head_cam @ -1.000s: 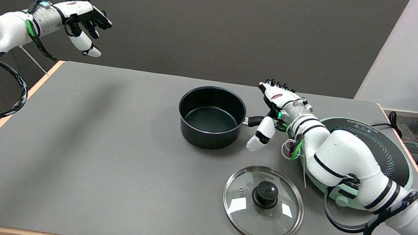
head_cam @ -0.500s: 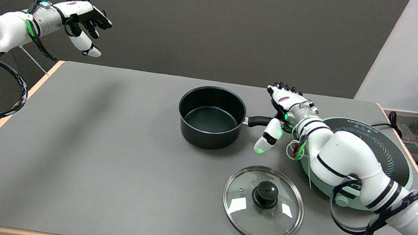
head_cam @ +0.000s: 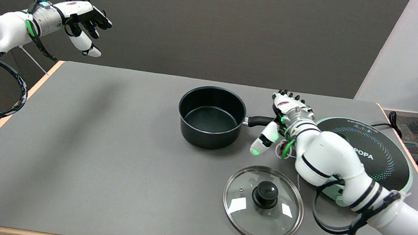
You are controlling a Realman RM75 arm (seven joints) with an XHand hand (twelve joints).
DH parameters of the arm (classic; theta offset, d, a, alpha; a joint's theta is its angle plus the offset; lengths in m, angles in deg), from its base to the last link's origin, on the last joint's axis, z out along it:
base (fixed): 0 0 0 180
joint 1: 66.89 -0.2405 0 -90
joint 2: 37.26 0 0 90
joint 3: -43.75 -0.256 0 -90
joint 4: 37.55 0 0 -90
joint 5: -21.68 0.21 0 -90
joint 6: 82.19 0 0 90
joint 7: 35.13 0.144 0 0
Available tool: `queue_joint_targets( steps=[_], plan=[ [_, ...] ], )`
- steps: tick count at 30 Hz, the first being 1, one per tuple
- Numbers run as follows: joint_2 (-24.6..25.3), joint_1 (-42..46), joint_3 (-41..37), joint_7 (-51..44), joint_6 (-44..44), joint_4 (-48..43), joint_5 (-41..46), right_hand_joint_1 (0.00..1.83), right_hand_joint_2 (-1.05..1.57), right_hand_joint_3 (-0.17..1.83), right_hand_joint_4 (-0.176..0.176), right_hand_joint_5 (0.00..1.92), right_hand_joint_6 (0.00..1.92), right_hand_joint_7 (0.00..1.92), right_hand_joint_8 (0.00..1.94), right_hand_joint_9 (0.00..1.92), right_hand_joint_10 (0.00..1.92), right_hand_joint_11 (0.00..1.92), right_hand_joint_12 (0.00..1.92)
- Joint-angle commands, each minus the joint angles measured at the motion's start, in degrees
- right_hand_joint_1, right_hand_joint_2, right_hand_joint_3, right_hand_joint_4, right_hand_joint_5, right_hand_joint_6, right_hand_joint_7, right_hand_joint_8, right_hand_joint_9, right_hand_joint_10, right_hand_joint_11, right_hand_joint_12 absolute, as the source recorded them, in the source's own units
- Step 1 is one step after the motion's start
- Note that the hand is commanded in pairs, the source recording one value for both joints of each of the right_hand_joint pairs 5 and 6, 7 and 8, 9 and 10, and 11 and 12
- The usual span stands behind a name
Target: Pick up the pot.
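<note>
A black pot stands empty and upright on the grey table, its black handle pointing right. My right hand hovers over the far end of that handle with its fingers spread. The thumb hangs down in front of the handle, its tip lit green. The handle's end is hidden under the hand, and I see no closed grip on it.
A glass lid with a black knob lies flat in front of the pot. A round green-rimmed induction cooker sits at the right, partly under my forearm. The idle left hand hangs at the upper left.
My right hand has drawn back to the right along the handle, baring more of it. The elbow has swung lower and leftward, uncovering more of the cooker's face. The pot has stayed put.
</note>
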Motion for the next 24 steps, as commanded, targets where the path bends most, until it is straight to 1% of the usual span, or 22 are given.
queue_joint_targets(
  steps=[1, 7, 8, 9, 11, 12, 13, 14, 18, 21, 24],
  plan=[
    [7.5, -9.1, 3.9, 0.0, 5.8, 4.8, 0.4, 1.27, -0.65, 0.89, -0.134, 0.02, 0.02, 0.02, 0.02, 0.02, 0.02, 0.02, 0.02],
    [8.1, -9.8, 4.8, -0.6, 8.5, 6.0, 3.8, 1.27, -0.61, 0.85, -0.133, 0.02, 0.02, 0.02, 0.02, 0.02, 0.02, 0.02, 0.02],
    [8.4, -9.8, 4.8, -1.3, 9.1, 6.0, 3.8, 1.25, -0.61, 0.85, -0.161, 0.02, 0.02, 0.02, 0.02, 0.02, 0.02, 0.02, 0.02],
    [8.5, -9.7, 4.6, -2.0, 9.6, 5.8, 3.8, 1.25, -0.61, 0.84, -0.176, 0.02, 0.02, 0.02, 0.02, 0.02, 0.02, 0.02, 0.02],
    [8.8, -9.9, 4.5, -3.7, 10.7, 5.3, 3.8, 1.24, -0.59, 0.82, -0.176, 0.02, 0.02, 0.02, 0.02, 0.02, 0.02, 0.02, 0.02],
    [8.8, -10.0, 4.5, -3.8, 10.9, 5.1, 3.8, 1.25, -0.59, 0.81, -0.148, 0.02, 0.02, 0.02, 0.02, 0.02, 0.02, 0.02, 0.02],
    [8.8, -10.0, 4.5, -4.0, 11.2, 4.8, 3.8, 1.25, -0.58, 0.8, -0.102, 0.02, 0.02, 0.02, 0.02, 0.02, 0.02, 0.02, 0.02],
    [8.8, -10.0, 4.5, -4.0, 11.4, 4.6, 3.8, 1.24, -0.58, 0.79, -0.093, 0.02, 0.02, 0.02, 0.02, 0.02, 0.02, 0.02, 0.02],
    [9.1, -10.0, 4.4, -4.0, 12.1, 4.5, 3.8, 1.24, -0.57, 0.75, -0.076, 0.02, 0.02, 0.02, 0.02, 0.02, 0.02, 0.02, 0.02],
    [9.3, -10.0, 4.3, -4.1, 12.6, 4.6, 3.8, 1.23, -0.56, 0.74, -0.071, 0.02, 0.02, 0.02, 0.02, 0.02, 0.02, 0.02, 0.02],
    [9.3, -10.1, 3.7, -6.4, 13.0, 4.4, 3.9, 1.23, -0.56, 0.73, -0.071, 0.02, 0.02, 0.02, 0.02, 0.02, 0.02, 0.02, 0.02]
  ],
)
